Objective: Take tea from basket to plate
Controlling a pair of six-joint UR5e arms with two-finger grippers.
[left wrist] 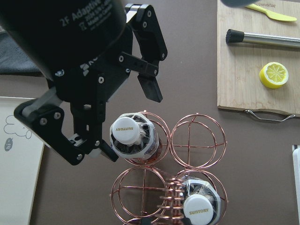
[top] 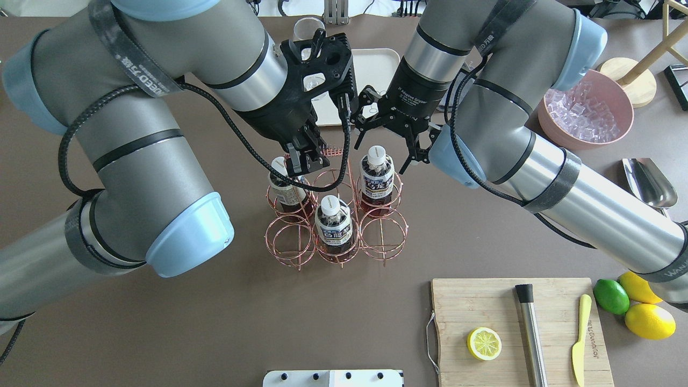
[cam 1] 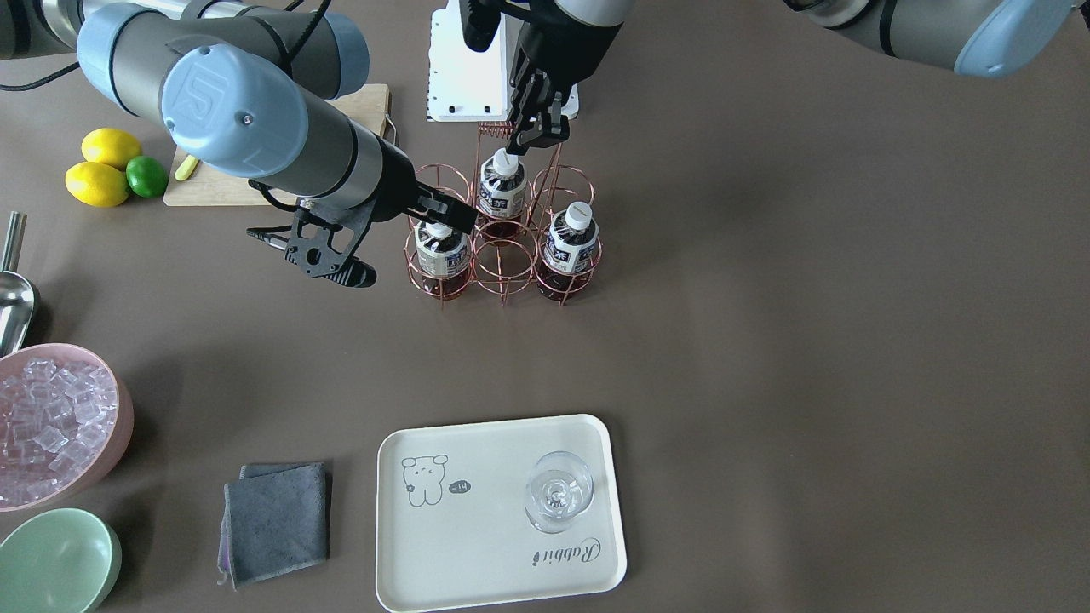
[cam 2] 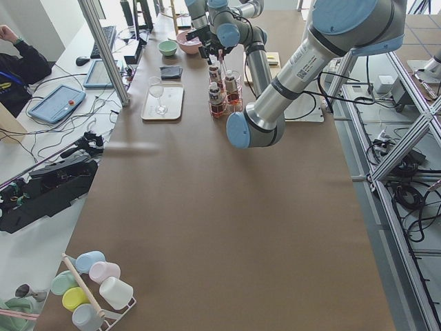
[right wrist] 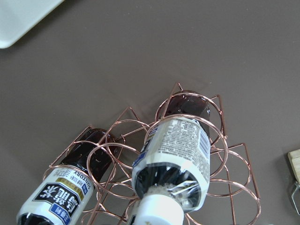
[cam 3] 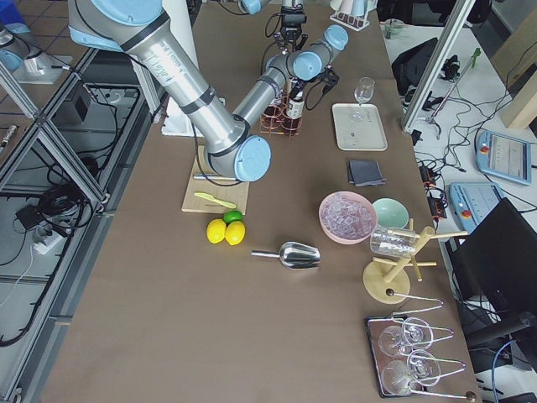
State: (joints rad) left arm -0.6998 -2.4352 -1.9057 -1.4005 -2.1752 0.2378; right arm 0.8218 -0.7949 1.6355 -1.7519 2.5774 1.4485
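Note:
The copper wire basket point(cam 1: 504, 274) point(top: 384, 236) holds three tea bottles. My right gripper point(cam 1: 438, 223) point(top: 382, 145) point(left wrist: 131, 124) is open, its fingers standing either side of the white cap of one tea bottle point(cam 1: 443, 254) point(top: 376, 174) point(left wrist: 129, 133) point(right wrist: 173, 154) in a corner cell. My left gripper point(cam 1: 530, 136) point(top: 301, 161) is shut on the basket's coiled handle point(top: 333, 150) above the rack. Two other bottles point(cam 1: 502, 189) point(cam 1: 570, 243) stand in their cells. The cream plate point(cam 1: 477, 545) point(top: 376, 64) lies apart from the basket, on the side away from the robot.
An upright wine glass point(cam 1: 558, 492) stands on the plate. A grey cloth point(cam 1: 277, 519), a mint bowl point(cam 1: 55, 562), a pink ice bowl point(cam 1: 60, 417) and a scoop point(cam 1: 13, 302) sit beside it. A cutting board point(top: 516, 333) with lemon half, muddler and knife, plus loose citrus point(top: 639, 306), lies near the robot.

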